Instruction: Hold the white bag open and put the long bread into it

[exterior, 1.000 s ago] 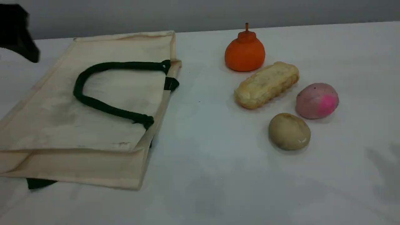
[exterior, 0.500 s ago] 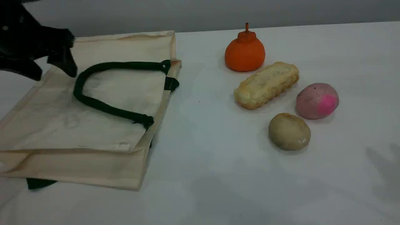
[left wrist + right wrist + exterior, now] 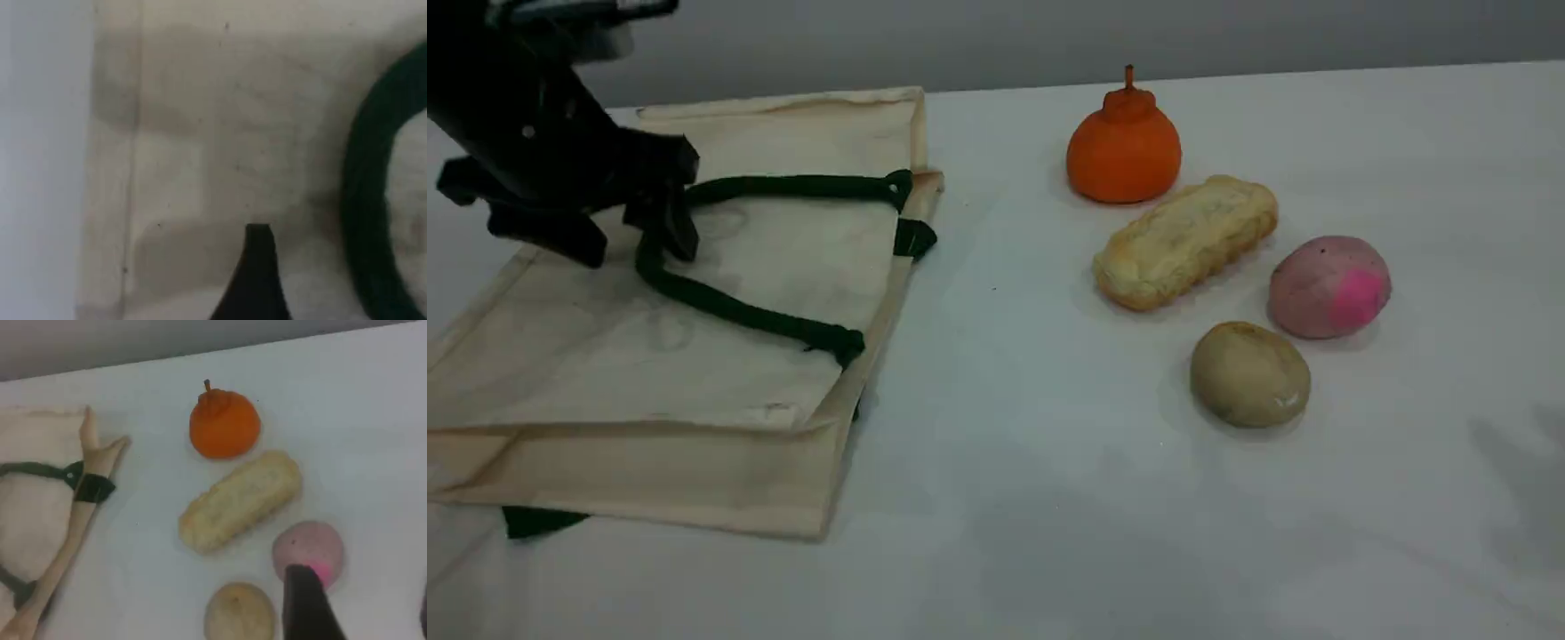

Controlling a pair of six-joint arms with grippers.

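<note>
A large, flat cream-white canvas bag (image 3: 694,373) lies on a pale bench (image 3: 1049,498), filling the 9 o'clock side of the scene view. Its mouth edge faces 3 o'clock. One dark green rope handle (image 3: 738,307) lies curved in a loop on top of the cloth.

The black left gripper (image 3: 638,249) hangs over the bag's far part, at 10 o'clock in the view. Its jaws are spread wide, one finger on each side of the handle's bend. They hold nothing. Whether the tips touch the cloth cannot be told.

The oblong pale-golden long bread with a ridged crust (image 3: 1184,240) lies on the bench at 2 o'clock from the view's centre. It is outside the bag, well apart from the left gripper and at 3 o'clock from it.

A round orange fruit with a stem (image 3: 1123,151) sits just beside the bread at 11 o'clock. A round pink bun (image 3: 1329,286) lies at the bread's 4 o'clock and a round beige-olive bun (image 3: 1249,373) at its 5 o'clock.

In the right wrist view, the right gripper (image 3: 363,617) has its fingers apart with bare bench between them, holding nothing. The bread lies near, at 10 o'clock from it.
</note>
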